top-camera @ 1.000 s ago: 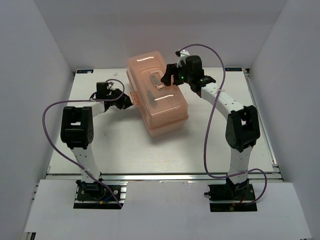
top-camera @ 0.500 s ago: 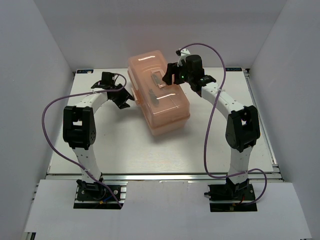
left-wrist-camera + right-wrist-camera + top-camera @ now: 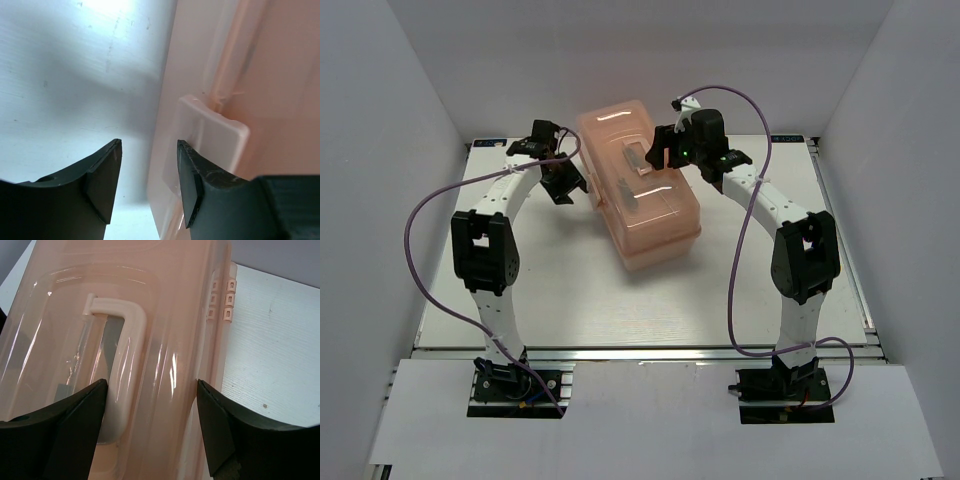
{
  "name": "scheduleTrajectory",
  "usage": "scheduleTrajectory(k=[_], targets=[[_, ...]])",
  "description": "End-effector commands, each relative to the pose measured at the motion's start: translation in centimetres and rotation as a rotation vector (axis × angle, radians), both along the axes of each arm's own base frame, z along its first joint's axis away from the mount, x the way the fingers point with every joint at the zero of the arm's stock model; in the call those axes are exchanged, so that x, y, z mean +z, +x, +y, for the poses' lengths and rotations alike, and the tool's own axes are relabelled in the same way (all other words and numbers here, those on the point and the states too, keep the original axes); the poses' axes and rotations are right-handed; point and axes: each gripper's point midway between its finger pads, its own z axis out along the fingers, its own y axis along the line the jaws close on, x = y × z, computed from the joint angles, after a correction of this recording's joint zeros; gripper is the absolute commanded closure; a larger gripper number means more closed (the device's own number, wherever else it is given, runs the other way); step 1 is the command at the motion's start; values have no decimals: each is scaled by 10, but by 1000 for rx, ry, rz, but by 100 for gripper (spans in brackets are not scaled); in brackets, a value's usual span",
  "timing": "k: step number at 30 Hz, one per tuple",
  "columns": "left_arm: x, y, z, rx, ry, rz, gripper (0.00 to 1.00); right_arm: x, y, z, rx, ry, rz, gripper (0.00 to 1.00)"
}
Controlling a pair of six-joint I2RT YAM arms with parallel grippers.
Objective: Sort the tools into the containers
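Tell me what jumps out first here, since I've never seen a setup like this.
The big salmon-pink toolbox, lid shut, sits slanted on the far middle of the white table. Two black-and-white arms flank it. The right gripper is closed on the lid at its white handle, and the left gripper is open at the box's left side beside a pale tab.

salmon-pink see-thru toolbox [image 3: 638,200] w/ paler pink handle [image 3: 125,365]; white table [image 3: 570,290]; purple cables [image 3: 407,240] (black arm joints [image 3: 485,255]).
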Motion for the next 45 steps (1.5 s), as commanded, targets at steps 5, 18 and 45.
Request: scheduleTrajectory(k=[5,18,45], targets=[[26,5,-70,-155,-106,-65,42,-65,-42,26,127,-118,165,31],[3,-3,-90,-180,-116,-36,49,-66,-46,30,146,-135,165,31],[-24,9,-109,-215,-62,41,53,-81,-78,56,255,-148,223,36]])
